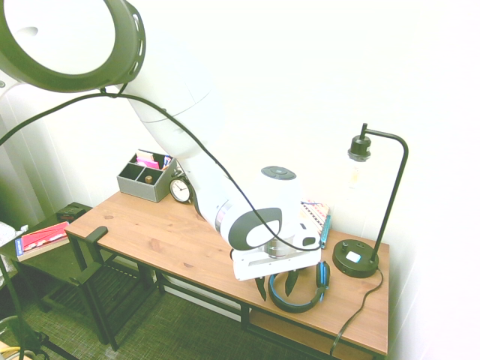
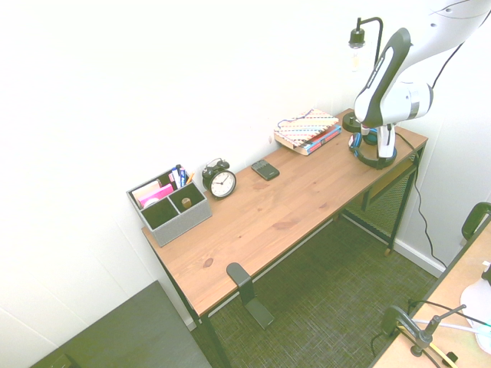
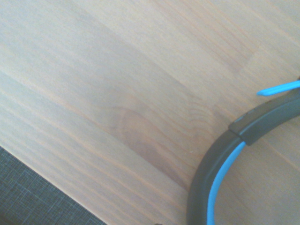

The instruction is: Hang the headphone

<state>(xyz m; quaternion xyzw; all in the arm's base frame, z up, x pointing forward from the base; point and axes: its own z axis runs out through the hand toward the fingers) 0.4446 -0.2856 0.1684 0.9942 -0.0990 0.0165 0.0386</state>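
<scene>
We had the pincer [image 1: 276,286] low over the counter [image 1: 172,240] near the lamp [image 1: 375,202], fingers spread and holding nothing. The headphone [image 1: 300,294] lay flat right under it, headband arc by one finger, cups toward the lamp base.

A wooden desk [image 1: 172,240] lay beneath the jaws, and a black lamp [image 1: 358,259] stood just beside them on its round base, on the wall side. A stack of books [image 2: 308,130] lay near the jaws towards the wall. Well apart from them along the desk sat a small dark device [image 2: 265,169], a black alarm clock [image 2: 220,181] and a grey organiser box [image 2: 169,205].
</scene>
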